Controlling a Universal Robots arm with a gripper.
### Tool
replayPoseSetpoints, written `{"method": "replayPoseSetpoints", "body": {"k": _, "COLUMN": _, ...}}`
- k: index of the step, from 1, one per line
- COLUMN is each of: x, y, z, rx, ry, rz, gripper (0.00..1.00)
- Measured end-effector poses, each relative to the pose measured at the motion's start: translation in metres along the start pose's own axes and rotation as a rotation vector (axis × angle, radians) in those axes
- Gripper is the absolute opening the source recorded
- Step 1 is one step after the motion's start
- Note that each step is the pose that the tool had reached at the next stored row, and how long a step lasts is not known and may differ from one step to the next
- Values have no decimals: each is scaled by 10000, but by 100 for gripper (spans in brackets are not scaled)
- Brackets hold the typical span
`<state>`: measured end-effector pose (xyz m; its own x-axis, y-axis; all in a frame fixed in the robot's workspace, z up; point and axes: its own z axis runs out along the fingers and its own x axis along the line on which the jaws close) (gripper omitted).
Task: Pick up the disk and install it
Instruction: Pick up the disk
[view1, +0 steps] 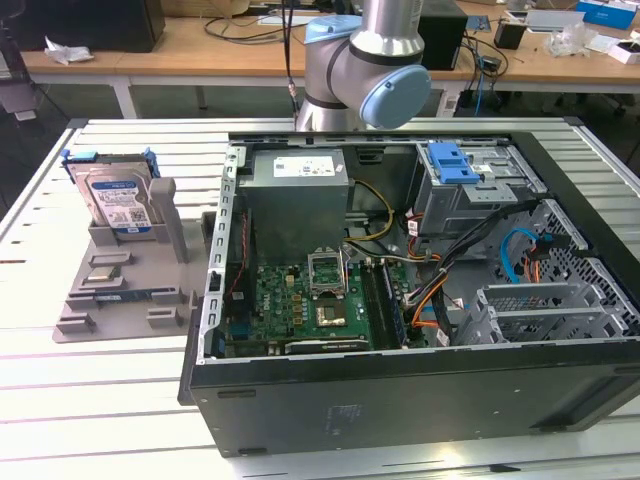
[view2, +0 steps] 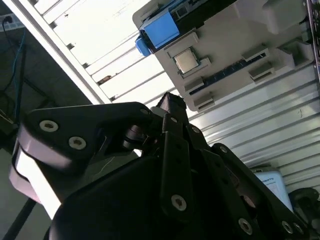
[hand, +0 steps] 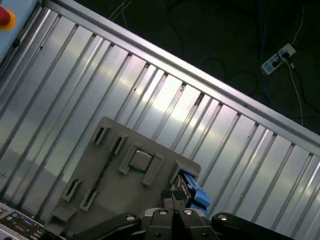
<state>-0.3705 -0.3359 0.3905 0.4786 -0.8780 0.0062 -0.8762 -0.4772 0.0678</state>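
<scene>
Your disk (view1: 117, 203) stands on edge in the end slot of a grey holder (view1: 75, 325), with its blue-and-white label turned toward the exterior camera and its blue rails showing at both sides. The holder lies flat on the slatted metal surface (view1: 100, 400), close to the surface's edge at the exterior view's left, and nothing grips the disk. In both wrist views you see that holder (view2: 235, 40) (hand: 100, 170) from above, with one blue rail of the disk (view2: 159, 30) (hand: 196, 191) sticking out at its end. A square silver chip (view2: 186, 61) sits in a pocket near the holder's middle, and a narrow memory stick (view2: 225, 76) lies in a slot beside it. The pincer (hand: 175, 196) hangs above the holder, close to the blue rail as the first wrist view shows it. Its black links converge so that the tips are drawn together on nothing, and the second wrist view shows the pincer (view2: 170, 102) the same way. You cannot tell from these views how high it hangs over the disk. Just beside the holder, toward the exterior view's right, an open computer case (view1: 400, 400) lies on its side and takes up most of the surface. Inside it you can see a green motherboard (view1: 300, 305), a plain grey metal box (view1: 297, 195) and a drive cage with a blue latch piece (view1: 452, 162) on top. The arm (view1: 365, 60) rises behind the far wall of the case.
</scene>
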Motion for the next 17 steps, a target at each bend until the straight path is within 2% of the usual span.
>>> {"method": "replayPoseSetpoints", "body": {"k": 12, "x": 0, "y": 0, "z": 1, "rx": -59, "ry": -26, "rz": 1712, "gripper": 11}}
{"method": "replayPoseSetpoints", "body": {"k": 17, "x": 0, "y": 0, "z": 2, "rx": -76, "ry": -32, "rz": 2201, "gripper": 11}}
